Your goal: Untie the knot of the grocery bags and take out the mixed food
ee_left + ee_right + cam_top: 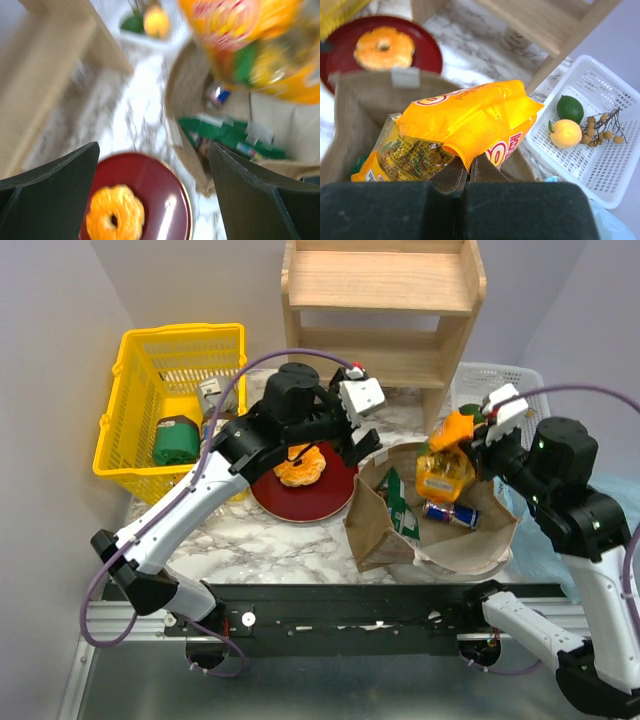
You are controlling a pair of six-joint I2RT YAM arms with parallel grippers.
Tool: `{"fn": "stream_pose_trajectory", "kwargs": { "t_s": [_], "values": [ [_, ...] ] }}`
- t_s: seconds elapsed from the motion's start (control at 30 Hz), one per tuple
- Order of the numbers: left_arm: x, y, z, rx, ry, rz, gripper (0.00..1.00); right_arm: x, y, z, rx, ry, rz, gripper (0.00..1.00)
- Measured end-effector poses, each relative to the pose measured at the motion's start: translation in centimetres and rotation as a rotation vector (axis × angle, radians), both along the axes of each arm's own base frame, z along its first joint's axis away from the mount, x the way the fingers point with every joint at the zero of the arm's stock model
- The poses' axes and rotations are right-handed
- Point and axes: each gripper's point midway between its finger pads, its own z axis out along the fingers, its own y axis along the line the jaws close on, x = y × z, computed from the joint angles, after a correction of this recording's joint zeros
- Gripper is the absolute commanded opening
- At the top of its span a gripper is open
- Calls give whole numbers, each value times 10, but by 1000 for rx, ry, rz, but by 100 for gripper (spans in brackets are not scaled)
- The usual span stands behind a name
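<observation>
item 1, right gripper point(468, 172): jaws shut on the lower edge of the yellow-orange snack packet point(470, 120), pinching the crimped seam so the packet hangs free of what lies under it. held above the open mouth of the brown paper bag point(450, 545), clear of its rim; judged to be mid-lift on the way out.

item 2, left gripper point(154, 165): jaws spread wide, nothing between them. hangs over the red plate point(320, 502), where the glazed orange doughnut point(300, 467) lies flat near the centre; judged to be on its way to the snack packet in the right gripper.

item 3, brown paper bag: stands open on the marble table point(270, 550), just beside the plate, its near wall folded down, which gives reach inside. contents in view: dark-green chip bag point(403, 510) leaning against the left wall, red-blue drink can point(450, 513) lying on its side at the bottom. both yet to come out.

item 4, white mesh tray point(600, 170): holds a green fruit point(570, 108), an orange fruit point(565, 133) touching it, and a sprig of small brown berries.

item 5, light-blue plastic bag point(535, 535): a slack strip shows to the right of the paper bag under the right arm; whether its knot is undone cannot be told.

item 6, yellow basket point(130, 400): holds packaged food; wooden shelf point(380, 300): not involved.
</observation>
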Motion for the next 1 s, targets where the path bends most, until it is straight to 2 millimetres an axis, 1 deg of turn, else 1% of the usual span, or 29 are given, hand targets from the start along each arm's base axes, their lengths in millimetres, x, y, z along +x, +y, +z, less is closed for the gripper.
{"fn": "stream_pose_trajectory", "kwargs": {
  "t_s": [0.07,0.13,0.17,0.23,0.3,0.37,0.4,0.5,0.63,0.7,0.83,0.93,0.97,1.0],
  "values": [
    [-7,-1,36,-107,-56,-12,99,18,1,11,60,6,-60,0],
    [-11,-6,61,-181,-90,-27,99,36,2,21,119,20,-119,0],
    [-13,-9,68,-204,-99,-35,99,46,4,26,149,29,-146,0],
    [-17,-18,73,-231,-104,-52,99,63,8,38,203,40,-186,0],
    [-20,-29,71,-237,-103,-59,99,77,11,55,257,29,-215,0],
    [-19,-40,67,-239,-111,-21,99,84,14,69,305,8,-225,0],
    [-15,-45,65,-239,-121,20,99,86,16,76,334,-6,-227,0],
    [-7,-59,59,-237,-145,100,99,83,19,87,396,-25,-226,0],
    [10,-80,43,-213,-159,179,99,80,20,90,456,-32,-228,0],
    [15,-87,35,-192,-166,202,99,83,17,86,467,-26,-247,0],
    [28,-92,20,-147,-190,262,98,86,19,79,481,-8,-250,0],
    [42,-90,10,-115,-223,340,90,85,22,79,497,-7,-232,0],
    [50,-87,6,-101,-234,375,80,84,23,78,502,-7,-226,0],
    [57,-84,3,-90,-241,402,74,82,24,78,507,-5,-219,0]
  ]
}}
